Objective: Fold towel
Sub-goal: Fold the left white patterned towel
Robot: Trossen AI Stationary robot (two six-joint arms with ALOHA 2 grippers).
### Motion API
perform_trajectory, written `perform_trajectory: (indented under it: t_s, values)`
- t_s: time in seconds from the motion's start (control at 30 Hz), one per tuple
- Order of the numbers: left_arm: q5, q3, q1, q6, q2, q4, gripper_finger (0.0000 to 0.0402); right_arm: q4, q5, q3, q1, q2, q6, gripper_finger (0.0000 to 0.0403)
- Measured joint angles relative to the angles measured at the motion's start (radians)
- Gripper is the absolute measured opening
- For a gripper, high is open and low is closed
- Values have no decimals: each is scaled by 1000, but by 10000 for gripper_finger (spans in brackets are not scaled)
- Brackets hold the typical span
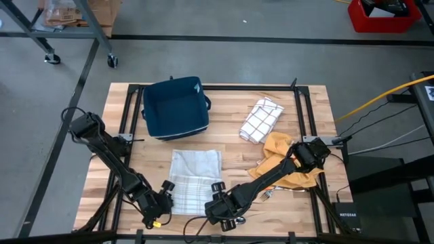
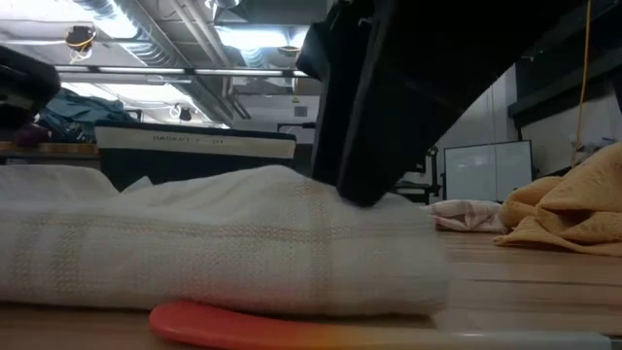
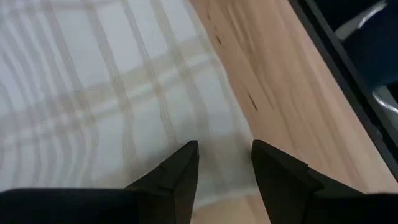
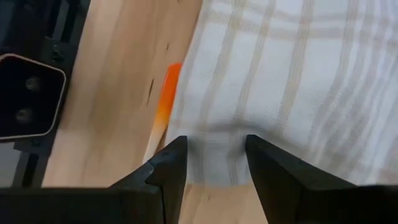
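High view showed a pale plaid towel (image 1: pixel 193 179) lying flat on the near middle of the wooden counter (image 1: pixel 224 146), with both arms reaching down to its near edge. The left end effector (image 1: pixel 165 192) sat at the towel's near left corner and the right end effector (image 1: pixel 218 193) at its near right corner.

Left wrist view had the two dark fingers (image 3: pixel 177 177) parted, their tips straddling the towel's (image 3: pixel 106 93) hem where the cloth met bare wood; nothing was pinched between them. Right wrist view showed the same stance: fingers (image 4: pixel 168 171) spread apart over the towel's (image 4: pixel 292 74) edge, with an orange strip (image 4: pixel 164 102) lying on the counter just beside that edge.

Low view showed the towel (image 2: pixel 224 243) as a low mound in the foreground, a dark arm coming down onto it from above, and the orange strip (image 2: pixel 321 331) in front.

Farther back on the counter stood a navy bin (image 1: pixel 175 108). To its right lay a white checked cloth (image 1: pixel 261 120), and nearer, under the right arm, a crumpled mustard cloth (image 1: pixel 281 152). A small black box (image 1: pixel 347 215) off the counter's right corner bore the word NETGEAR. Lettering on a sign in the room behind was too blurred to read.
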Motion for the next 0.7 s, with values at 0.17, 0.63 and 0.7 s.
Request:
perform_trajectory:
  t_s: [0.17,0.63,0.7]
  values:
    - [-11,0,0,-50,37,22,143,1,-32,0,0,11,0,167]
    - [-49,3,19,-135,95,39,143,92,-200,2,-26,69,-3,166]
    - [-64,3,19,-153,96,38,135,98,-212,2,-27,71,-3,155]
